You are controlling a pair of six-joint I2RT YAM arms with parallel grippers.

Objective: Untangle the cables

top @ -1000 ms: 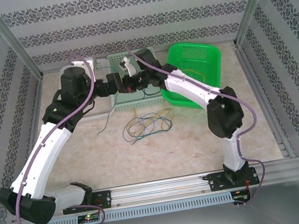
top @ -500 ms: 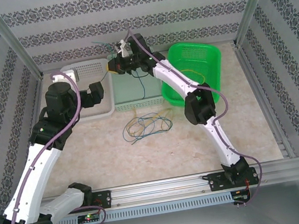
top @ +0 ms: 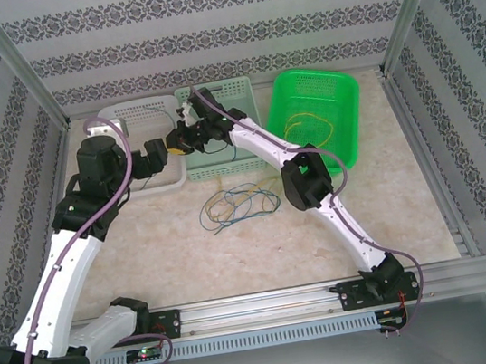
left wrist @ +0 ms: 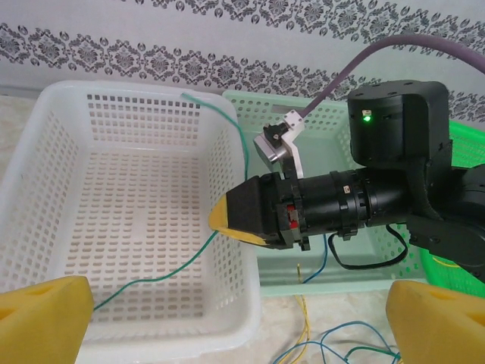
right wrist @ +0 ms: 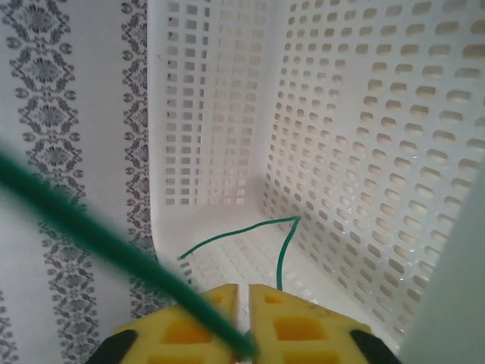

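Much of the mint basket [top: 242, 84] is covered by the right arm, so its contents cannot be made out. In the right wrist view the near stretch of the green cable [right wrist: 114, 252] is blurred into a thick diagonal band. The left pincer [left wrist: 242, 322] is cut off at the lower edge. Its yellow foam pads [left wrist: 45, 318] are spread wide, released, with nothing gripped. The right pincer [left wrist: 227, 218] is clenched on the green cable over the white basket [left wrist: 45, 152], and a thin slit is seen between its pads. The strand is draped into that basket.

The other cables [top: 237, 206] are seen as a loose, curly tangle on the beige marbled worktop [top: 412, 212]. From the tangle, the white basket is found at 11 o'clock, the mint one at 12, and the green basket [top: 352, 83], with a yellow strand [top: 312, 124] inside, at 1. The space is enclosed by patterned wallpaper and aluminium posts. All three baskets are made of perforated plastic.
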